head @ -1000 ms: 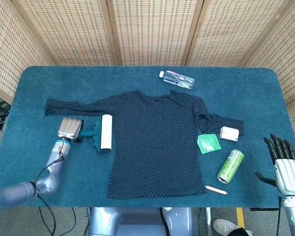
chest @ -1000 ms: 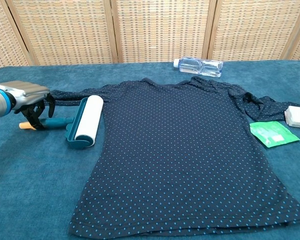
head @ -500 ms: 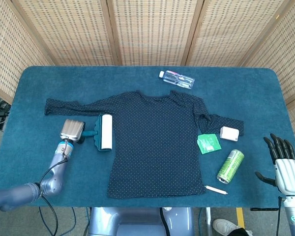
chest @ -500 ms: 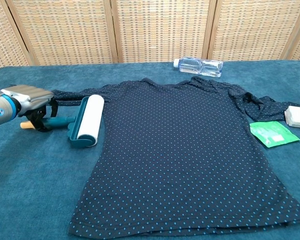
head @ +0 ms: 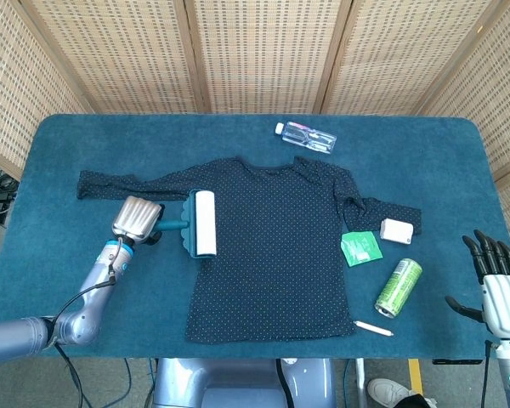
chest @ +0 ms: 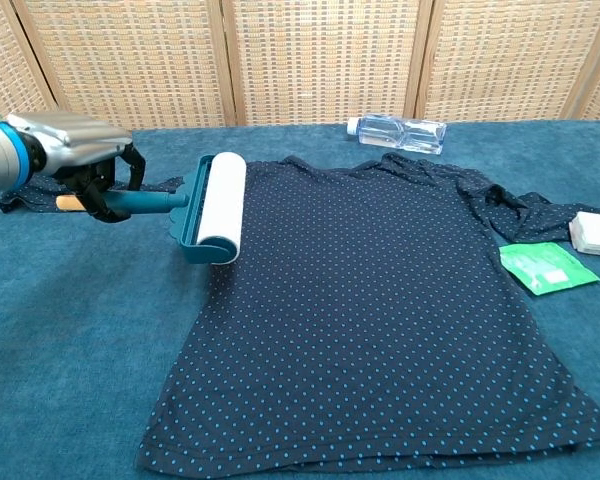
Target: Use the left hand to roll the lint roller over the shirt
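Note:
A dark navy shirt [head: 272,246] [chest: 380,300] with small blue dots lies flat in the middle of the teal table. My left hand [head: 137,218] [chest: 75,160] grips the teal handle of the lint roller [head: 203,223] [chest: 215,205]. The white roll rests over the shirt's left edge, near the armpit, seemingly lifted a little in the chest view. My right hand [head: 497,289] hovers at the table's near right corner, fingers apart and empty; the chest view does not show it.
A clear water bottle [head: 306,136] [chest: 396,131] lies beyond the collar. Right of the shirt are a green packet [head: 360,247] [chest: 548,267], a white box [head: 396,230] [chest: 595,232], a green can [head: 398,287] and a pencil [head: 374,328].
My left hand has moved right and lifted with the lint roller, bringing the roll from the bare table beside the shirt onto the shirt's left edge. The right hand has barely shifted.

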Available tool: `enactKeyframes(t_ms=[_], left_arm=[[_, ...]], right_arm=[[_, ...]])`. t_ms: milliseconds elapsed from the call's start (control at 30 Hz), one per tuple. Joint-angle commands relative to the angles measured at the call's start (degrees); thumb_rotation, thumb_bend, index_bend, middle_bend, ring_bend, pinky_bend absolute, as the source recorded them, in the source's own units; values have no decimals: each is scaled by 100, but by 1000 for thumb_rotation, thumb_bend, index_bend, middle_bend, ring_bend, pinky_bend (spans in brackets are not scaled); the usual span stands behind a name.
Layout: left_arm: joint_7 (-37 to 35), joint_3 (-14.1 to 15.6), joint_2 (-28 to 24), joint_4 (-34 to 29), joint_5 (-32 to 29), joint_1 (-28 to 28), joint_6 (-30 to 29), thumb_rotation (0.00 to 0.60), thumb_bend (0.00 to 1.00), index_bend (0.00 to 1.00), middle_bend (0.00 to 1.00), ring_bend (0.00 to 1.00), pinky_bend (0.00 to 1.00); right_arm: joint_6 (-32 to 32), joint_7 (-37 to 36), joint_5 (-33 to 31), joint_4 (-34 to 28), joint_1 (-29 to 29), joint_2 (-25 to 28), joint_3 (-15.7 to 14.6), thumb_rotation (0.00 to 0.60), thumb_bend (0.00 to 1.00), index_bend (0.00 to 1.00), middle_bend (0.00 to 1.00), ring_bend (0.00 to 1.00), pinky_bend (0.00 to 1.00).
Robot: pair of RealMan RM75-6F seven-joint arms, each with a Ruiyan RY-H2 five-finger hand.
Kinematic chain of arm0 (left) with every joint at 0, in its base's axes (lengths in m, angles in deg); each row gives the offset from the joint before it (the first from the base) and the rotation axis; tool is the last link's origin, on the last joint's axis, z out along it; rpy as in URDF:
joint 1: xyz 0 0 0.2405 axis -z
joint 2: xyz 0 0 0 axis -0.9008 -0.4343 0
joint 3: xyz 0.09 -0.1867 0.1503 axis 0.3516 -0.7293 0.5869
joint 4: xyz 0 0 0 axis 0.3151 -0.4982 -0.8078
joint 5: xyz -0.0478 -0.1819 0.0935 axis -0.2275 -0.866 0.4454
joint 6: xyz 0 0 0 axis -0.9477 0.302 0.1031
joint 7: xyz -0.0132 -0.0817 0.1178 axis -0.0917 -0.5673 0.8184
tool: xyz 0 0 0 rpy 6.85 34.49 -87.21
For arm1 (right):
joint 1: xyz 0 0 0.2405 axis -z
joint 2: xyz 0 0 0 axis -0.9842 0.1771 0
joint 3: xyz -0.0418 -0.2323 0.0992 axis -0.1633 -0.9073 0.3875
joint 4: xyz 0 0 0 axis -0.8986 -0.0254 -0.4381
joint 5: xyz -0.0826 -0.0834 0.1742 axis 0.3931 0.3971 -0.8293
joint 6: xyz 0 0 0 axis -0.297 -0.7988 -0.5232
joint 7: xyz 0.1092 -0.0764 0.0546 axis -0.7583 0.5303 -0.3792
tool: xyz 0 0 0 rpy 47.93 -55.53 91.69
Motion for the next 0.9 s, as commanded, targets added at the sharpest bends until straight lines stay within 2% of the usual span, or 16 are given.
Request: enactKeyframes(t_ms=[33, 433, 900], left_arm=[[419, -82, -163, -312, -623, 332, -41, 600, 931, 892, 742, 638, 673], [1189, -28, 102, -232, -1818, 1108, -38, 600, 957, 906, 755, 649, 686], [2292, 263, 336, -157, -3246, 1943, -265, 600, 959, 908, 755, 649, 686]], right_arm=[[-39, -29, -43, 34, -9, 1, 14, 600, 84, 0, 0, 0, 0], [-387, -134, -351, 198, -84, -36, 61, 600, 84, 0, 0, 0, 0], [-570, -215, -463, 321, -137, -91, 76, 600, 84, 0, 0, 0, 0]])
